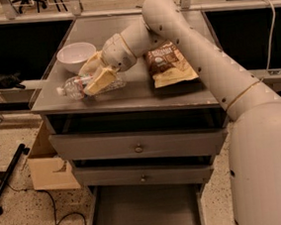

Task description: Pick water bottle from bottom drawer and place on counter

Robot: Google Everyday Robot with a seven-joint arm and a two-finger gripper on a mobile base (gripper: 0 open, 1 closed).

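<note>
Gripper [96, 74] down on the water bottle [73, 87] at the counter's front left

The gripper sat low over the counter [138, 92], right on the middle of the bottle. Whether it clamped the bottle or merely sat around it could not be told. The bottle lay on its side on the counter top, near the front edge. Its long axis ran left to right, with the white cap poking out to the left of the gripper and the base showing on the right. A white bowl [75, 55] stood just behind it and a chip bag [168, 64] lay well apart to the right. The bottom drawer [145, 213] stood pulled out below with no bottle visible in it. By my judgement the placing was all but done, and the coming move was the rest of the release and a lift straight up, clear of the bowl
</note>
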